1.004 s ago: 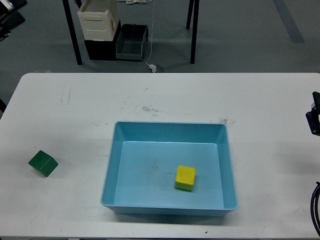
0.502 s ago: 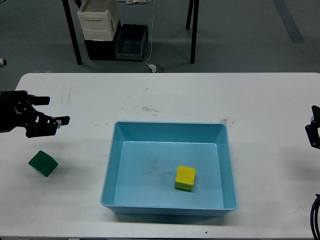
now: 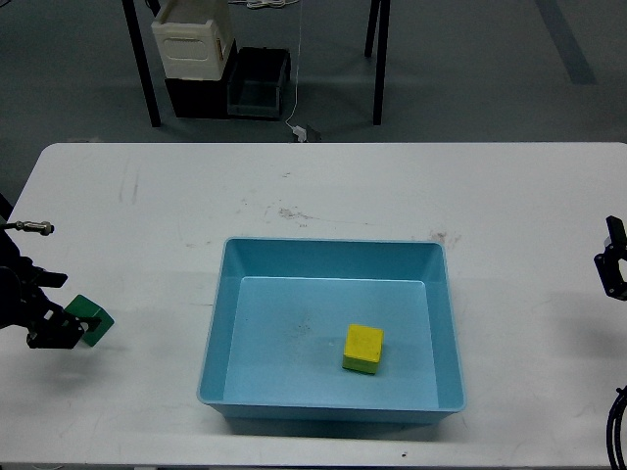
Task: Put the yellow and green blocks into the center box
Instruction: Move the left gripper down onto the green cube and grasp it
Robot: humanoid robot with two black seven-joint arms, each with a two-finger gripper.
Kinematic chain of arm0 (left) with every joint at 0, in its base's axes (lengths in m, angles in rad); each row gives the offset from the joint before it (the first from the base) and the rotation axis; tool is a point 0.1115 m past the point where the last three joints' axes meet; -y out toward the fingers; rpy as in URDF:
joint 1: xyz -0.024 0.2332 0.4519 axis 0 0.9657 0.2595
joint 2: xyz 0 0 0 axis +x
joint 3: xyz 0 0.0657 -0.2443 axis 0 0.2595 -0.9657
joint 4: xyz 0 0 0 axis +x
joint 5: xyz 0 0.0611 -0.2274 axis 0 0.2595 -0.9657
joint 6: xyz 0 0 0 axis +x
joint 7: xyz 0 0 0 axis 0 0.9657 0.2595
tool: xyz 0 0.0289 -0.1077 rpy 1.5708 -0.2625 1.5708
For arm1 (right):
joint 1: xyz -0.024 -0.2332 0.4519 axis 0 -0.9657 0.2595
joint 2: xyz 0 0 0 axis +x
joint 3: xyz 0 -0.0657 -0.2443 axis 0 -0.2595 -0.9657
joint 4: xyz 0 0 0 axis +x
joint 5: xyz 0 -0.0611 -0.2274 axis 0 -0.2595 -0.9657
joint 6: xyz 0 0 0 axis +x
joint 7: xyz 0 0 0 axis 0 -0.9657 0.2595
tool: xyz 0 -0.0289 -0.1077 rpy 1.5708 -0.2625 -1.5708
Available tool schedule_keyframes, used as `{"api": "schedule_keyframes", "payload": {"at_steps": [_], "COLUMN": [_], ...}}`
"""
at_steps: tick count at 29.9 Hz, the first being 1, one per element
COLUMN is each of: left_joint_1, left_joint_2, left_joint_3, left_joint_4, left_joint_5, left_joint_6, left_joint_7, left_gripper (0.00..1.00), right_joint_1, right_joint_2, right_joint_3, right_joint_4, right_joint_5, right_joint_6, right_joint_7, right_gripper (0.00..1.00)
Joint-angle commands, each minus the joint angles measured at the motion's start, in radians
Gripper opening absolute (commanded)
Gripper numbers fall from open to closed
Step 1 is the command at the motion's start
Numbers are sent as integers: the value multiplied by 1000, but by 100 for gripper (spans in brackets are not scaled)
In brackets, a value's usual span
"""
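Observation:
The green block [image 3: 93, 319] lies on the white table [image 3: 323, 196] at the far left. My left gripper [image 3: 56, 309] has come down at the block's left side and covers part of it. Its fingers look spread, one above and one below the block's left edge, and they do not grip it. The yellow block [image 3: 363, 348] lies inside the blue center box [image 3: 331, 253], right of its middle. My right gripper [image 3: 612, 260] shows only as a small dark part at the right edge, far from both blocks.
Beyond the table's far edge stand a cream bin [image 3: 192, 41] on dark crates [image 3: 257, 83] and black table legs [image 3: 143, 69]. A black cable [image 3: 617, 411] hangs at the lower right corner.
My left arm came into view from the left, then dropped and drew back until its gripper reached the green block's left side. The right gripper drifted slightly down. Neither block moved.

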State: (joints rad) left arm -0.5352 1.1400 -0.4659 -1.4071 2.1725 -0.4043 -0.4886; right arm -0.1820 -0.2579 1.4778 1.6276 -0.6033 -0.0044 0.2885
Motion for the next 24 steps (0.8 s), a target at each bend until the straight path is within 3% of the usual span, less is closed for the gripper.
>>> {"api": "schedule_keyframes", "payload": {"at_steps": [1, 12, 24], "left_joint_1": [-5, -15, -46], "left_joint_2": [-3, -94, -114], "left_joint_3": [27, 30, 113], "left_joint_4": [20, 149, 165], "left_joint_5": [3, 4, -13], "left_joint_6": [-24, -24, -10], "left_joint_7": [0, 0, 0], "left_gripper": [100, 100, 99], "right_joint_1": [-4, -10, -16], "right_joint_2": [0, 0, 0], "right_joint_3": [-2, -4, -2], "right_joint_4": [0, 2, 0], "right_joint_5": [0, 0, 0], "right_joint_6": [1, 0, 0], "right_joint_7": [0, 0, 1], "right_gripper": [99, 99, 99]}}
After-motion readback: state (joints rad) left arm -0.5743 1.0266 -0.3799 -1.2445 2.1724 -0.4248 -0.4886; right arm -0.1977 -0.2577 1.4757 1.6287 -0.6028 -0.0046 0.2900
